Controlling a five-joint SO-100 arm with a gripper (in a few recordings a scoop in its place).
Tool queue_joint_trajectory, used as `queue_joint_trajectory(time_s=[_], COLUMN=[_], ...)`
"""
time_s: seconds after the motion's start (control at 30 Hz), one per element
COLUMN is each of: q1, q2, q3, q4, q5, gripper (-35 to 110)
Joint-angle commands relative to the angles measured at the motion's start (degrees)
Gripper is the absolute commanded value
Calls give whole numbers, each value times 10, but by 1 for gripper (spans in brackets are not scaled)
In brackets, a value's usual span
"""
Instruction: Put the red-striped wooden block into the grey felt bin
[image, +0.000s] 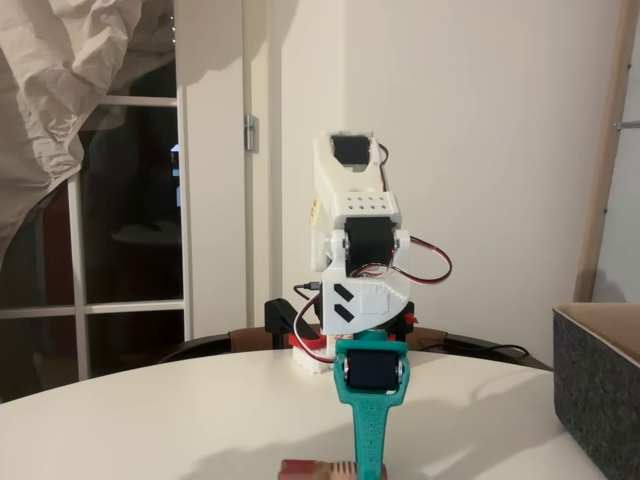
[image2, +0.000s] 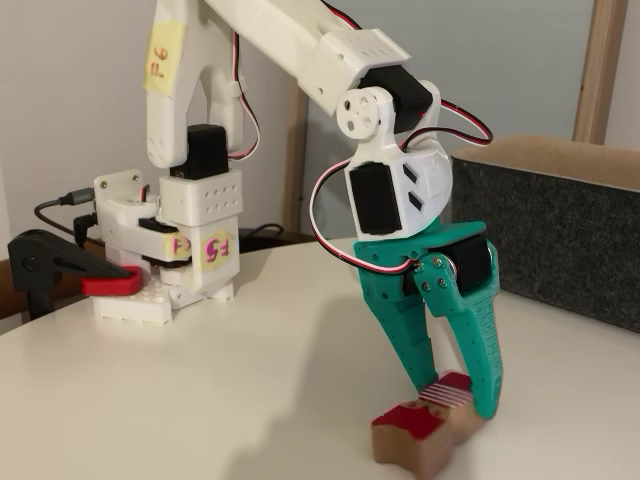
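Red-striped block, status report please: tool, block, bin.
Tool down on the table, fingers straddling the red-striped block, grip not confirmed. Grey felt bin to the right of the arm. Nothing between.

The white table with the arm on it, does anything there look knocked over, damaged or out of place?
Nothing stands out. The small red-striped wooden block sits flat on the white table between the fingers of the teal two-finger gripper. The grey felt bin stands upright to the right of it, and the red-and-black plastic clamp holds the arm's base.
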Motion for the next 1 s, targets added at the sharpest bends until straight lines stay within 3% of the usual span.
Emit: queue_joint_trajectory(time_s=[0.0,0.43,0.97], q1=[4,18,24], q2=[-91,-81,-18], q3=[19,-14,-181], q4=[4,4,4], q5=[5,14,14], gripper=[11,8,6])
